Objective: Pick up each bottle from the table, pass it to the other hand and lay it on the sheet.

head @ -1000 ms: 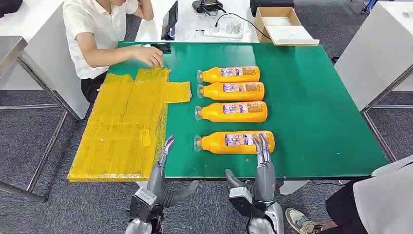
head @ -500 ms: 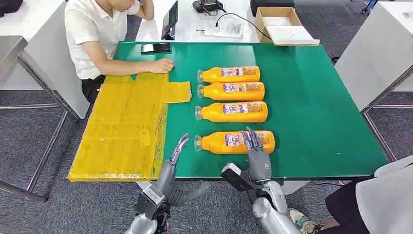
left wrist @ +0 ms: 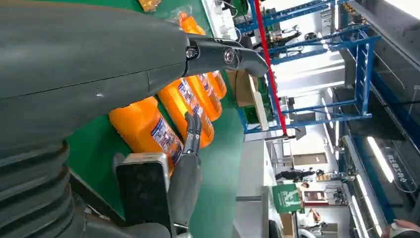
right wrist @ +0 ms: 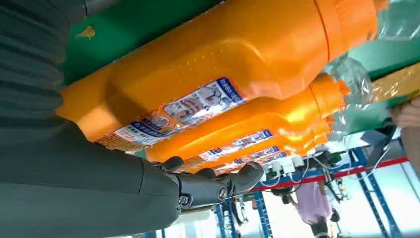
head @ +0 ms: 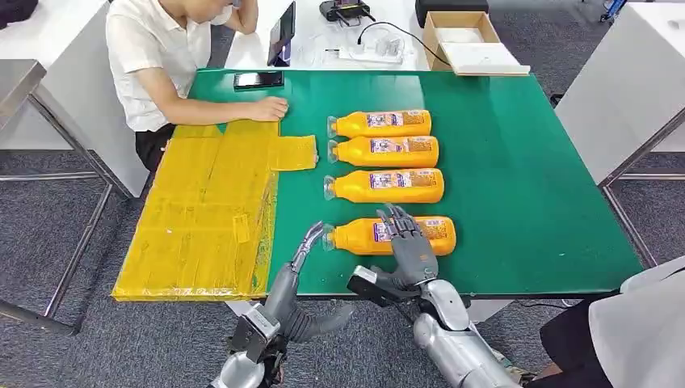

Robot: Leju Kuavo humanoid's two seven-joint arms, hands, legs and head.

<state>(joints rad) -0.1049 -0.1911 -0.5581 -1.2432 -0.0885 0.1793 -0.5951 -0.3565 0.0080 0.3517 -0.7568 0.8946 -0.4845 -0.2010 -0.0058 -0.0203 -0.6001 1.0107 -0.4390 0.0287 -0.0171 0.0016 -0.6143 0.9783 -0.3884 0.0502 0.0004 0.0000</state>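
While the right hand (head: 412,246) hovers spread, holding nothing, over the nearest bottle (head: 392,235), it should centre there. Then close evenly around its middle.

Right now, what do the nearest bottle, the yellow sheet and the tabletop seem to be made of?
Nearest bottle: likely glossy orange plastic with a printed label and clear cap. Yellow sheet: probably thin shiny plastic film, wrinkled and reflective. Tabletop: matte green, possibly a mat or laminate.

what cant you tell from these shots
- Label text: too small.
- The yellow sheet: its near edge overhangs the green table.
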